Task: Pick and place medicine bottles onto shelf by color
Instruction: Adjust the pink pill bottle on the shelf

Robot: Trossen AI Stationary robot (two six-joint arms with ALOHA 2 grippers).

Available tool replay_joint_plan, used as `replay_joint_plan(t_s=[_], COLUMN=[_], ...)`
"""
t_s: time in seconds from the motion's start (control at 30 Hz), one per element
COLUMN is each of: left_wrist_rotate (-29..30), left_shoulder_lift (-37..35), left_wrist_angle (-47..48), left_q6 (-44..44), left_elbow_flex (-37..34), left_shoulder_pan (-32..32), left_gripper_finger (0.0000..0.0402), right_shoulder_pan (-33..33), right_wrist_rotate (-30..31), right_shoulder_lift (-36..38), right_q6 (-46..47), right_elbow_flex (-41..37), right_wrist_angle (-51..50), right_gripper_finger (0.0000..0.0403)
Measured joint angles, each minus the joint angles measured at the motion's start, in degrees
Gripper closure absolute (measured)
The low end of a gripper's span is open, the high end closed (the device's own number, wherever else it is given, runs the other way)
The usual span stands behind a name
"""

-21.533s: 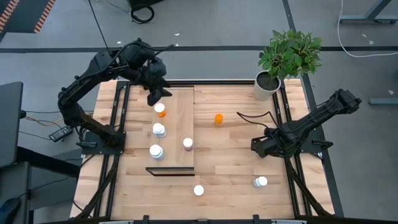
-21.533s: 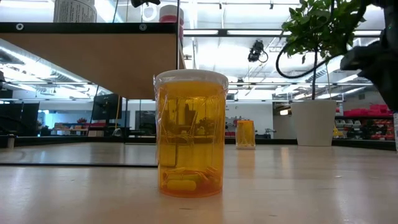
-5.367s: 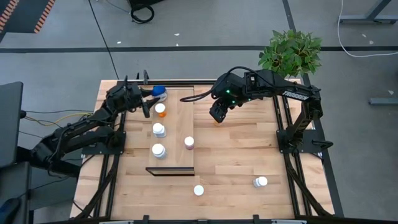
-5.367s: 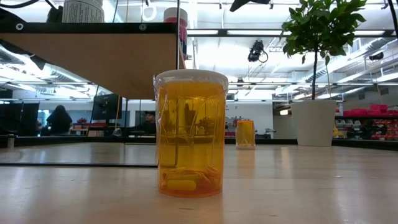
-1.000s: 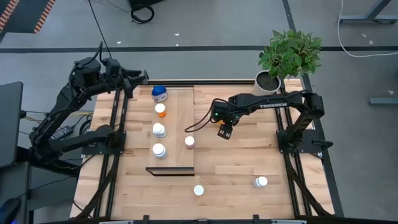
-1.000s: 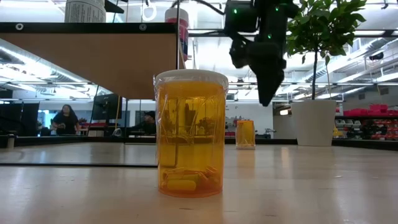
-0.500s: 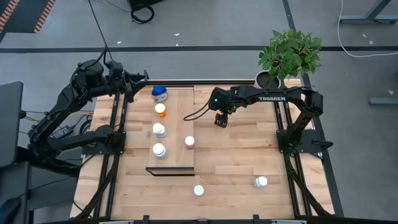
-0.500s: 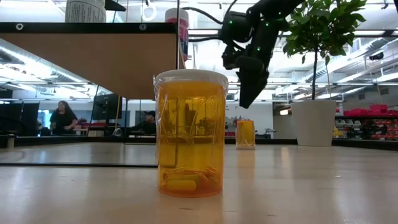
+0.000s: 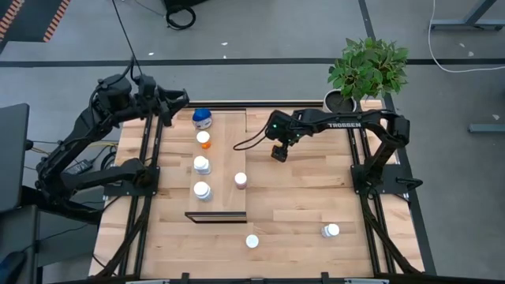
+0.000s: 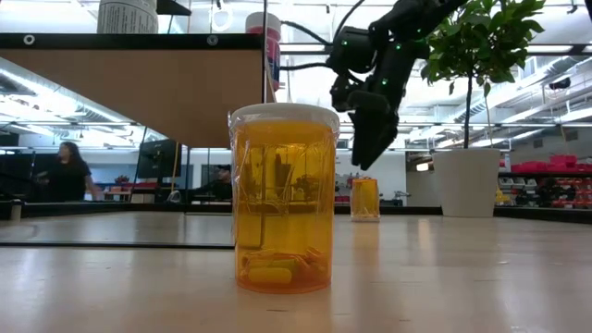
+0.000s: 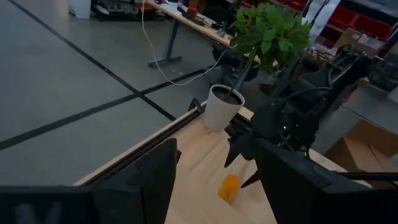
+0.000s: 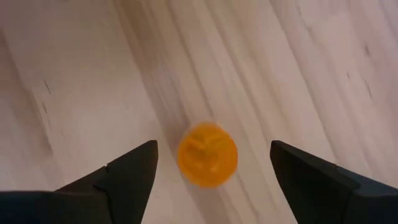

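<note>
A small orange bottle [image 12: 207, 154] stands upright on the tabletop to the right of the shelf [image 9: 229, 162]; in the low view it is the far bottle [image 10: 365, 199]. My right gripper [image 12: 212, 149] hangs open just above it, pointing steeply down, one finger to each side and clear of it [image 10: 367, 148]. On the shelf stand a blue bottle [image 9: 202, 118], an orange one [image 9: 203, 139], two white ones [image 9: 202, 164] and a pink one [image 9: 239, 181]. My left gripper [image 9: 178, 100] waits open, raised over the table's far left corner.
Two more white-capped bottles stand near the table's near edge [image 9: 252, 241] [image 9: 330, 230]; the first fills the low view as a large orange bottle [image 10: 283, 197]. A potted plant [image 9: 341, 106] stands at the far right corner. People show in the room behind.
My right gripper has moved toward the table's far edge and a little left, coming over the small orange bottle, and has tipped from a low slant to nearly straight down. The bottles have kept still.
</note>
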State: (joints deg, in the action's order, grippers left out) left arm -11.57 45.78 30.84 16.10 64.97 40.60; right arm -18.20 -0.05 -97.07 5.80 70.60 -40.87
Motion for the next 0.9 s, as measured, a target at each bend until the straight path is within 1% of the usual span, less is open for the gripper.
replay_joint_plan(t_s=[0.2,0.23,0.3,0.47,0.6,0.7,0.77,0.9], left_wrist_rotate=[0.02,0.01,-0.02,0.0,0.0,0.0,0.0,0.01], left_shoulder_lift=[0.69,0.74,0.72,0.72,0.72,0.75,1.0,1.09], left_wrist_angle=[-1.31,-1.3,-1.16,-1.01,-1.01,-1.04,-1.08,-1.05], left_q6=[0.22,0.24,0.75,0.83,0.75,0.65,0.65,-0.41], left_elbow_flex=[-0.01,-0.02,-0.02,-0.02,-0.02,-0.02,-0.02,-0.02], left_shoulder_pan=[-0.33,-0.37,-0.39,-0.39,-0.39,-0.39,-0.39,-0.39], left_gripper_finger=[0.018,0.018,0.0181,0.0179,0.0178,0.0179,0.0181,0.0181], right_shoulder_pan=[-0.07,-0.01,0.08,1.8,5.04,8.81,11.52,17.32], right_wrist_rotate=[0.25,-0.22,-3.3,-8.08,-9.54,-8.9,-6.55,-1.65], right_shoulder_lift=[-1.6,-1.42,-0.64,3.0,9.12,14.55,17.6,20.01], right_q6=[2.0,3.4,6.8,11.87,13.53,10.86,8.12,3.15], right_elbow_flex=[-0.01,-0.01,-0.01,0.01,0.01,0.01,0.08,0.12], right_wrist_angle=[-1.08,-1.88,-2.93,-7.12,-5.47,-0.67,2.74,8.4], right_gripper_finger=[0.0083,0.0083,0.0083,0.0083,0.0083,0.0083,0.0083,0.0083])
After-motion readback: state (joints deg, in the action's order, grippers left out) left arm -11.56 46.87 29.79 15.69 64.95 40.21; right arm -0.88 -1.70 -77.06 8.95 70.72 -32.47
